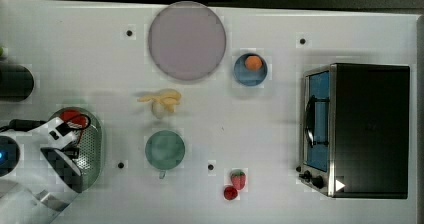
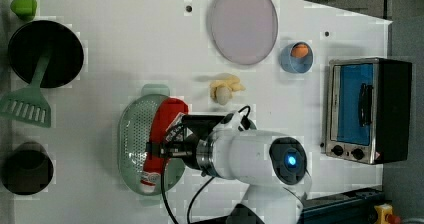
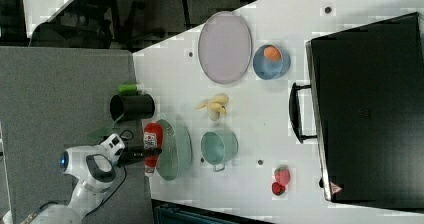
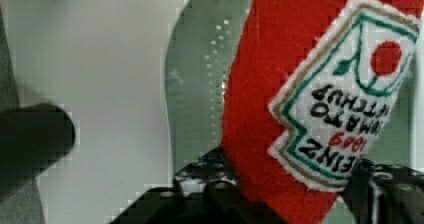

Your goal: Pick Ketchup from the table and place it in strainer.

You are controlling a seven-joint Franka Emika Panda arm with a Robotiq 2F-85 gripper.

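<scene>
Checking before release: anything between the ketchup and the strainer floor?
Nothing visible. The gripper holds the ketchup over the strainer, and the perforated floor showing beside the bottle in the wrist and left views is bare. The part under the bottle is hidden.

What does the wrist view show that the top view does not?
Wrist view alone: the ketchup bottle's stitched white label with its lettering, and the gripper closed around the red body. Top view alone: the grey plate, the toaster oven, the two strawberries and the green cup. Both: the ketchup bottle over the green strainer.
</scene>
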